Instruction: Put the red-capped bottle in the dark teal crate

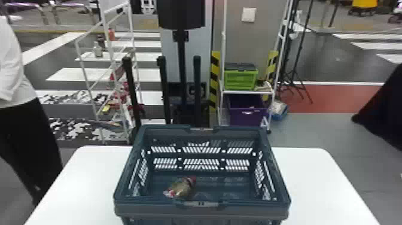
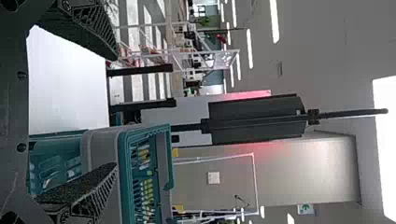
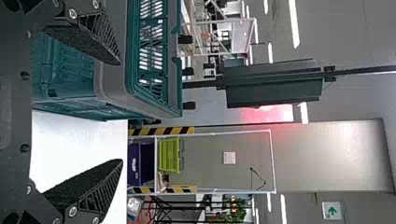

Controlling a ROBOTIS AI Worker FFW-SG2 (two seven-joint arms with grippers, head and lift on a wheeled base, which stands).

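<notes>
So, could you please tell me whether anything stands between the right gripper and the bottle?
Yes, the near wall of the crate does: the bottle lies inside, close to that wall, while the right gripper is outside, fingers open.

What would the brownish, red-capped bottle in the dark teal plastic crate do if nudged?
The bottle looks rounded and lies on its side, so it may well roll. It probably wouldn't escape, as the crate has walls all around it.

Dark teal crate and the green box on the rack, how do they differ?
The dark teal crate is open on top, while the green box has a dark top. The crate stands on the white table; the box sits on a white rack. Both stand upright.
</notes>
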